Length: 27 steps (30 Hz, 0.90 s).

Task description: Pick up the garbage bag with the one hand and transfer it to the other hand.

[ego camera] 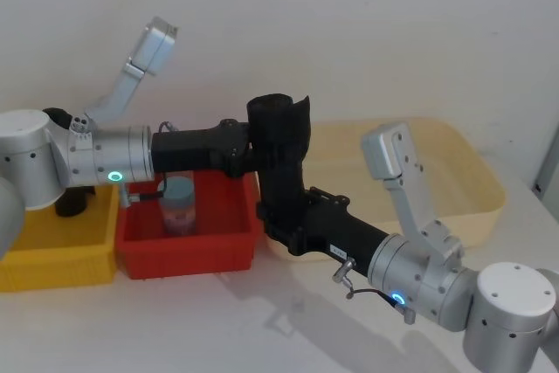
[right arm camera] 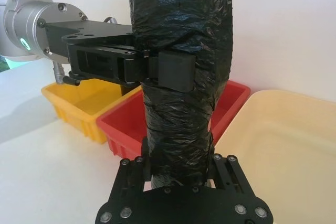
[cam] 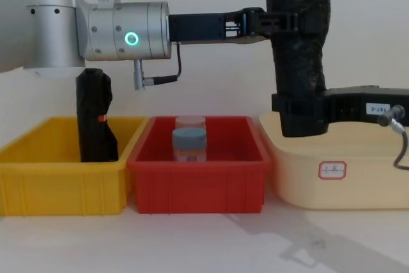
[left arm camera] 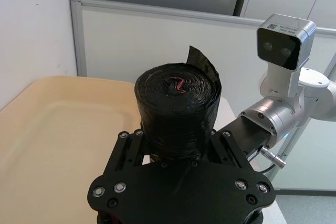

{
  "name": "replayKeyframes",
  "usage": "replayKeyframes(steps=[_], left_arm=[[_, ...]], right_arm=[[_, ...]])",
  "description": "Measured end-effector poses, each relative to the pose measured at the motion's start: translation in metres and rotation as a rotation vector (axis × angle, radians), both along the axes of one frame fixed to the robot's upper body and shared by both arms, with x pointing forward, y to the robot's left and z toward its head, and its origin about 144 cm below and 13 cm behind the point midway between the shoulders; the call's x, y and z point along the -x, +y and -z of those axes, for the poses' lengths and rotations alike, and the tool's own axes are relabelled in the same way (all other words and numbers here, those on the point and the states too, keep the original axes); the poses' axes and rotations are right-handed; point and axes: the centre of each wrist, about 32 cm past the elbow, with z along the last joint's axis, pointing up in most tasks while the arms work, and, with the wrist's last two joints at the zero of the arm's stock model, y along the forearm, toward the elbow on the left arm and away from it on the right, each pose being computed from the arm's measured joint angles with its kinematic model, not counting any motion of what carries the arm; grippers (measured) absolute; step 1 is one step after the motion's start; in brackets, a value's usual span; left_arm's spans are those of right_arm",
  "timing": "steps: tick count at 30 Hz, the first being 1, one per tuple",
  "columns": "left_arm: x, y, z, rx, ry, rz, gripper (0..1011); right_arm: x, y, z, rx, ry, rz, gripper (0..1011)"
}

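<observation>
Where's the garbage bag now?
The garbage bag hangs upright over the left edge of the cream tray, centre-right in chest view, left gripper gripping high, right gripper low.

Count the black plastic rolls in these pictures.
2. The garbage bag is held aloft between the left gripper and right gripper; the other roll stands in the yellow bin. None looks hidden.

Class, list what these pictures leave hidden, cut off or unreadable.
Chest view: lower part of the black roll in the yellow bin, behind the bin's wall.
Chest view: writing on the label of the cream tub, too small.
Right wrist view: the left hand's far finger, behind the garbage bag.
</observation>
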Motion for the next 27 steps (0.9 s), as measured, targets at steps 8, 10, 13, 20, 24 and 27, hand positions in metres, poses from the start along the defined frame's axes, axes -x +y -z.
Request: replayKeyframes(steps=[8, 10, 13, 20, 24, 27], left_arm=[[0.0001, -0.0001, 0.0002, 0.001, 0.001, 0.001, 553], [0.0002, -0.0002, 0.0003, 0.001, 0.001, 0.001, 619], [0.0002, -0.0002, 0.0003, 0.001, 0.001, 0.001, 685], [0.0014, 0.0003, 0.0008, 0.002, 0.004, 0.0, 904], [0.004, 0.0026, 0.0012, 0.005, 0.006, -0.007, 997], [0.0061, 0.0042, 0.0005, 0.008, 0.005, -0.014, 1001]], right_arm=[[0.0, 0.0003, 0.0001, 0.0, 0.001, 0.0, 536], [0.0001, 0.0002, 0.0, -0.002, 0.001, 0.002, 536], [0.0005, 0.0, -0.001, -0.009, -0.002, 0.004, 536], [0.0018, -0.0012, -0.0047, -0.028, -0.016, 0.013, 536], [0.0019, -0.0022, -0.0066, -0.037, -0.023, 0.019, 536], [0.0014, -0.0033, -0.0081, -0.042, -0.028, 0.024, 536]])
